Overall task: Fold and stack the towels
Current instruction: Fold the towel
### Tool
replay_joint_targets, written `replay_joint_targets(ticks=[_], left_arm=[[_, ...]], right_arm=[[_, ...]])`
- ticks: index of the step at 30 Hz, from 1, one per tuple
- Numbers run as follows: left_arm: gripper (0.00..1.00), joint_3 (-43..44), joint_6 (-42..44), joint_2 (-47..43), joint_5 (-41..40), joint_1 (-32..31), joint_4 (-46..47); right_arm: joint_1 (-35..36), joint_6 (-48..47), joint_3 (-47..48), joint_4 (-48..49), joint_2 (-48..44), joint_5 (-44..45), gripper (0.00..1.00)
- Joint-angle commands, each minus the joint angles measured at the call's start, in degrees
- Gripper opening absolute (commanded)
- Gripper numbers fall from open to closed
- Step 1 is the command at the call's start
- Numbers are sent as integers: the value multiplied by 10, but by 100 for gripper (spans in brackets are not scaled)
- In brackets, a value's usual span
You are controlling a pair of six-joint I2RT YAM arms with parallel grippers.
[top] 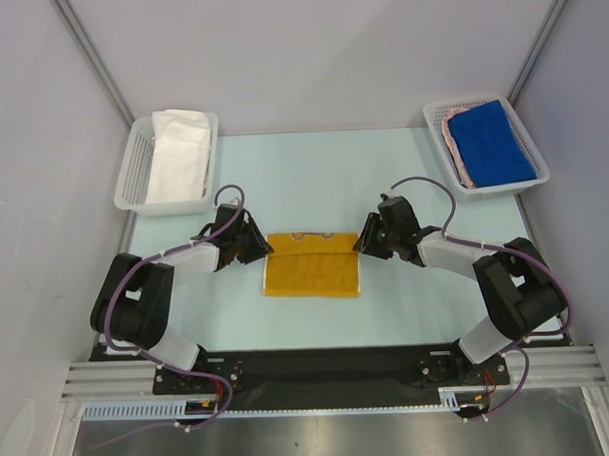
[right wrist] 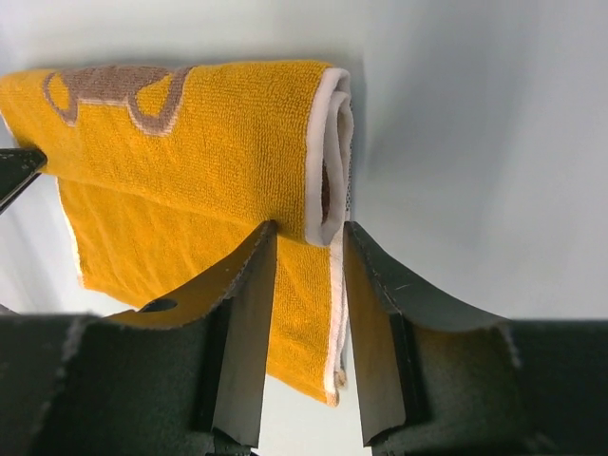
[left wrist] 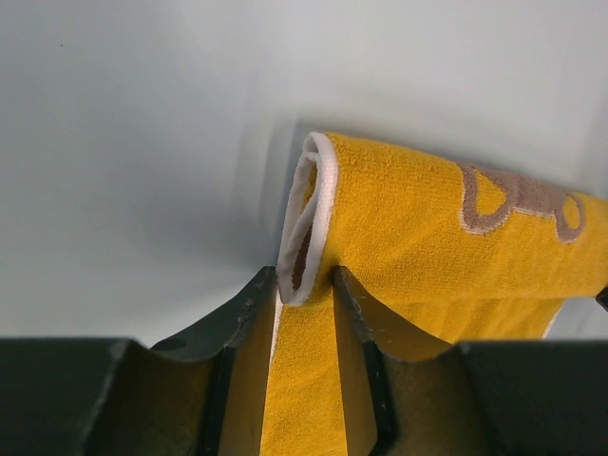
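A yellow-orange towel [top: 311,268] with a brown bear motif lies in the middle of the table, its far edge rolled over and lifted. My left gripper [top: 263,244] is part open around its far left corner. In the left wrist view the white-trimmed fold [left wrist: 309,218] sits between the fingertips of the left gripper [left wrist: 304,280]. My right gripper [top: 363,244] is part open around the far right corner. In the right wrist view the towel [right wrist: 209,142] hangs down between the fingers of the right gripper [right wrist: 312,233]. A white towel [top: 177,152], a blue towel [top: 492,141] and a pinkish towel [top: 457,153] under the blue one lie in baskets.
A white mesh basket [top: 131,179] stands at the far left corner and holds the white towel. A second white mesh basket [top: 433,113] stands at the far right corner with the blue and pinkish towels. Grey walls close in the back and sides.
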Motion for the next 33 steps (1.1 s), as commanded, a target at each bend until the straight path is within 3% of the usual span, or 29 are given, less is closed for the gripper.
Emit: replay_joint_targets(ticks=[1, 10, 17, 22, 33], left_arm=[[36, -2, -3, 3, 4, -4, 13], [29, 5, 3, 2, 4, -4, 5], [27, 12, 9, 4, 0, -4, -5], [22, 15, 15, 1, -4, -4, -12], [10, 43, 27, -5, -10, -4, -39]], right_arm=[[3, 14, -5, 36, 5, -2, 40], [3, 19, -19, 53, 11, -1, 33], [5, 24, -37, 66, 14, -2, 15], [6, 22, -46, 65, 8, 0, 7], [9, 11, -24, 41, -10, 1, 6]])
